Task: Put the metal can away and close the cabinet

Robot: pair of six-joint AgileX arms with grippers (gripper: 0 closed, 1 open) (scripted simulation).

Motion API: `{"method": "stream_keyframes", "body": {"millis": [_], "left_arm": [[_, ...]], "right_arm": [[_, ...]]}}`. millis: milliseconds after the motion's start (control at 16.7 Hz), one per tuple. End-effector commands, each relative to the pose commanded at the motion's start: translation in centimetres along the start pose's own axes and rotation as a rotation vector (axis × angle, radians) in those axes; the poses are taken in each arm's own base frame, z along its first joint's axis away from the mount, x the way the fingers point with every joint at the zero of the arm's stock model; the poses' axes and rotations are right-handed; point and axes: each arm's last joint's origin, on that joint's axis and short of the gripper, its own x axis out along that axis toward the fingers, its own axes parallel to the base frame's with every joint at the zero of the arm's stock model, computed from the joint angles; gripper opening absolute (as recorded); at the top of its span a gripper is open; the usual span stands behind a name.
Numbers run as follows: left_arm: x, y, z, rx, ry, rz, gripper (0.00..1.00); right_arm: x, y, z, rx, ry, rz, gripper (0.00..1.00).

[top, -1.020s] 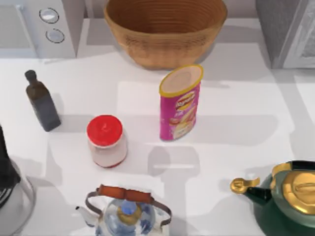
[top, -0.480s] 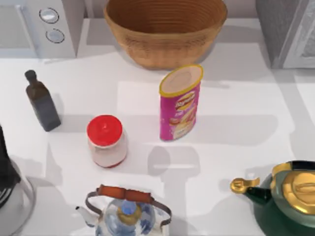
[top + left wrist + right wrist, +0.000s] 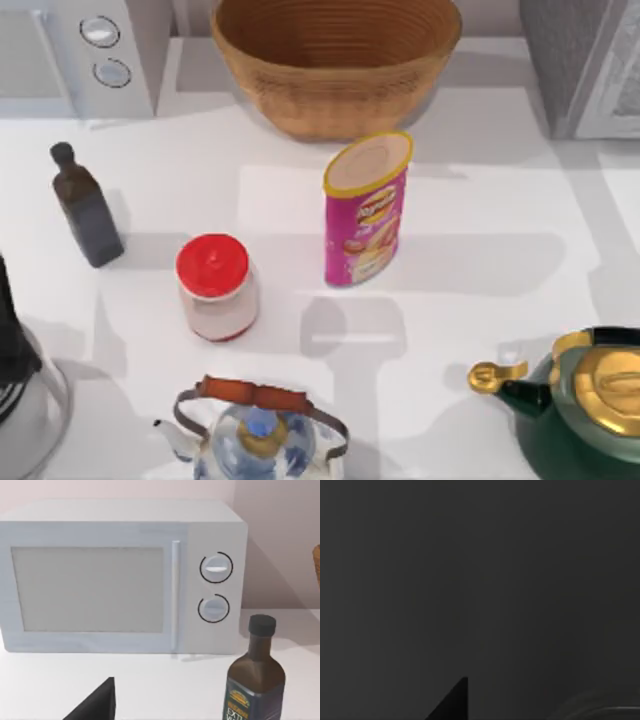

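White bench (image 3: 500, 200) runs across the top view, bright and evenly lit. Of the left gripper, a dark wedge (image 3: 97, 704) shows in the left wrist view, and whether its jaws are open or shut I cannot tell; the right wrist view is dark. Ahead of the left wrist stand a white microwave (image 3: 120, 575) and a dark bottle (image 3: 256, 680), near the bench's left side. The pink can (image 3: 366, 208) stands upright near the middle of the bench, free of any grip, a red-lidded jar (image 3: 215, 286) to its left. A wicker basket (image 3: 335, 60) sits behind it, a grey cabinet (image 3: 585, 60) at the far right corner. Two kettles, one blue-patterned (image 3: 255, 430) and one green (image 3: 585, 400), stand along the near edge.
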Motion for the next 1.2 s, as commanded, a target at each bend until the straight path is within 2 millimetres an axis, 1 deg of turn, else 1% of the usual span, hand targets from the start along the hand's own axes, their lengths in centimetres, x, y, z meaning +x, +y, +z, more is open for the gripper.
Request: {"method": "stream_keyframes", "body": {"millis": [540,660,900,1020,1200], "left_arm": [[0.0,0.0,0.0,0.0,0.0,0.0,1.0],[0.0,0.0,0.0,0.0,0.0,0.0,1.0],[0.0,0.0,0.0,0.0,0.0,0.0,1.0],[0.0,0.0,0.0,0.0,0.0,0.0,1.0],[0.0,0.0,0.0,0.0,0.0,0.0,1.0]], "right_arm": [[0.0,0.1,0.0,0.0,0.0,0.002,1.0],[-0.5,-0.1,0.3,-0.002,-0.004,-0.001,1.0],[-2.8,-0.9,0.9,-0.011,0.0,-0.015,1.0],[-4.0,-1.4,0.3,-0.016,0.032,-0.024,1.0],[-7.4,-2.2,-1.1,-0.018,0.084,-0.034,1.0]]}}
